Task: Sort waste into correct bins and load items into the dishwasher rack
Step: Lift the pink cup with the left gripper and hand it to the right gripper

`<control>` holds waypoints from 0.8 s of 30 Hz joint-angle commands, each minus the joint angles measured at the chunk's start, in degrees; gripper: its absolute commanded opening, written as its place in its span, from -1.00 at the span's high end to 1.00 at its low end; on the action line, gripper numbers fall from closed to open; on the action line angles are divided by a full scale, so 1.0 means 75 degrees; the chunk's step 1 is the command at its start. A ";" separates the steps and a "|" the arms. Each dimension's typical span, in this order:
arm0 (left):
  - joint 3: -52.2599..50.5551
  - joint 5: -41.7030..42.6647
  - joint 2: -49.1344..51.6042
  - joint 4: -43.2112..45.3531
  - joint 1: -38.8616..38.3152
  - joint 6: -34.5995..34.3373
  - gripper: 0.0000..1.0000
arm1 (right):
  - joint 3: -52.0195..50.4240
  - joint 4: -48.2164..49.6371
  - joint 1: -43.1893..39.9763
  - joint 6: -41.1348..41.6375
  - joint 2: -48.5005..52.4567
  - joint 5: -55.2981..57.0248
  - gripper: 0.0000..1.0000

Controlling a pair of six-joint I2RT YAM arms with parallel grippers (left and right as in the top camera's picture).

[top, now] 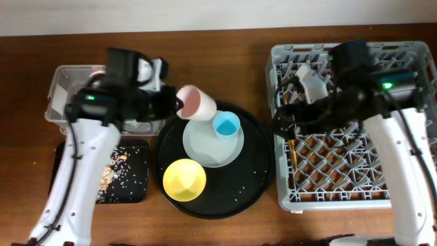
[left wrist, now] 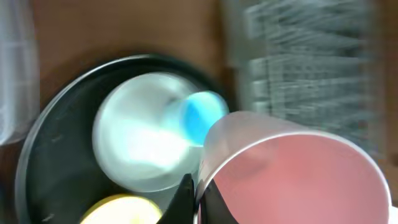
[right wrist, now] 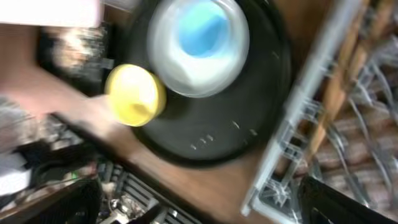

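Note:
My left gripper (top: 179, 104) is shut on the rim of the pink cup (top: 199, 102), held tilted above the back left of the round tray; the wrist view shows the fingers (left wrist: 200, 200) pinching the cup's wall (left wrist: 298, 174). The blue cup (top: 227, 126) stands on the pale plate (top: 208, 147). The yellow bowl (top: 184, 179) sits in front of it. My right gripper (top: 281, 125) is open and empty over the left edge of the grey rack (top: 355, 191). The chopsticks (top: 291, 147) lie in the rack. Food scraps (top: 113, 171) lie in the black rectangular tray (top: 133, 191). The tissue and the foil are not visible.
The plate, blue cup and bowl rest on a large round black tray (top: 256, 178) in the middle. The clear tub (top: 61, 92) stands at the back left, partly hidden by my left arm. Crumbs dot the round tray.

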 commanded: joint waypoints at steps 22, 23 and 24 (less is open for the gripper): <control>0.0195 0.6161 -0.0085 0.3311 -0.1075 0.1518 0.99 | 0.0262 -0.0192 0.0125 -0.5112 0.0207 -0.6321 -0.75; 0.0195 0.6164 -0.0085 0.3354 -0.1070 0.1515 0.99 | 0.0262 -0.0189 0.0122 -0.5112 0.0204 -0.6324 -0.71; 0.0195 0.6167 -0.0085 0.3369 -0.1075 0.1515 0.99 | 0.0256 -0.0189 0.0125 -0.5115 0.0207 -0.6318 -0.66</control>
